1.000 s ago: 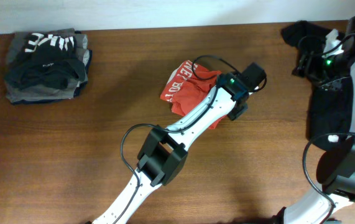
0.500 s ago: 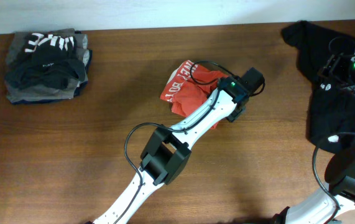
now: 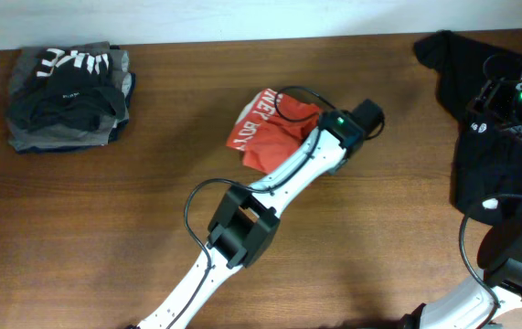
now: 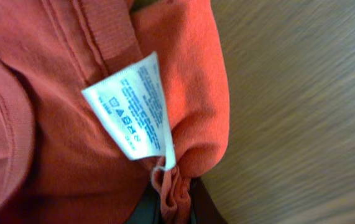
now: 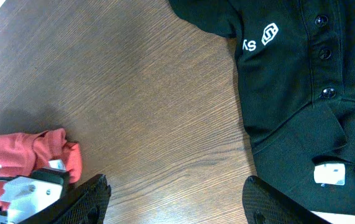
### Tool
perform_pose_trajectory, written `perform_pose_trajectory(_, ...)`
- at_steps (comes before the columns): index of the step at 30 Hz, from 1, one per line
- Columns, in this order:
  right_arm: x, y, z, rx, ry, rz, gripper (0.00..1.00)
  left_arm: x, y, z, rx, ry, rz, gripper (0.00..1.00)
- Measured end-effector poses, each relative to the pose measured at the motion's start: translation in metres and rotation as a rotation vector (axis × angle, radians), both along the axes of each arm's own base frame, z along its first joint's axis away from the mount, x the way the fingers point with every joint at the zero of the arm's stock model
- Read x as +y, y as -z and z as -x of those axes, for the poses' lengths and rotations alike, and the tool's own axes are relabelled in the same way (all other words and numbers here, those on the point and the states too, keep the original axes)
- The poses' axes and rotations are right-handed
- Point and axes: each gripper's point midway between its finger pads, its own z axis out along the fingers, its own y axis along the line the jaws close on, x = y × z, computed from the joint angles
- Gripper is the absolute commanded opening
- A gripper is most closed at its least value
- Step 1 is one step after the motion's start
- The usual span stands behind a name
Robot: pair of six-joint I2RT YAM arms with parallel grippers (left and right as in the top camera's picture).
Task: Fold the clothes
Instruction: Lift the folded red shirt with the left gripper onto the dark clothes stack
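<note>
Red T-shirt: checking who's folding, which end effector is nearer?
Left. The left end effector pinches the red T-shirt; the right end effector hovers far off, by the black garment.

A brown wood-grain tabletop (image 3: 105, 228) fills the overhead view, with a pale strip of wall (image 3: 242, 18) along its far edge. At the far left corner sits a stack of folded dark grey and black garments (image 3: 69, 96); the top piece carries large white lettering (image 3: 73, 62). Well apart from it, at the far right, a black shirt (image 3: 484, 160) lies spread loosely and unfolded. In the right wrist view this black shirt (image 5: 308, 93) shows a row of dark buttons (image 5: 321, 55), a small white logo (image 5: 269, 32) beside them, and a white tag (image 5: 329, 174) near its lower edge.
</note>
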Motion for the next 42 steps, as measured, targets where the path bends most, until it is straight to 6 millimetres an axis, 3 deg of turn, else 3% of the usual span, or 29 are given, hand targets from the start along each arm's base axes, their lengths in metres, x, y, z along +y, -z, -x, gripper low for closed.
perform_pose_trajectory(5,0.000,0.000,0.000,0.003,0.002,-0.002,0.73,0.040,-0.019,-0.029,-0.008,-0.029,-0.049,0.00)
perform_pose_trajectory(13,0.001,0.000,0.000,0.002,0.002,-0.005,0.73,0.110,-0.126,-0.103,-0.249,-0.140,0.046,0.00)
perform_pose_trajectory(18,0.001,0.000,0.000,0.001,0.002,-0.005,0.73,0.149,-0.177,-0.121,-0.346,-0.197,0.077,0.00)
perform_pose_trajectory(22,0.001,0.001,0.001,0.006,0.002,-0.007,0.73,0.198,-0.220,-0.134,-0.424,-0.271,0.101,0.00)
perform_pose_trajectory(32,0.005,0.003,0.007,0.033,0.002,-0.022,0.73,0.289,-0.283,-0.162,-0.603,-0.350,0.052,0.00)
perform_pose_trajectory(42,0.013,0.004,0.010,0.055,-0.012,-0.034,0.73,0.330,-0.330,-0.189,-0.700,-0.035,-0.174,0.00)
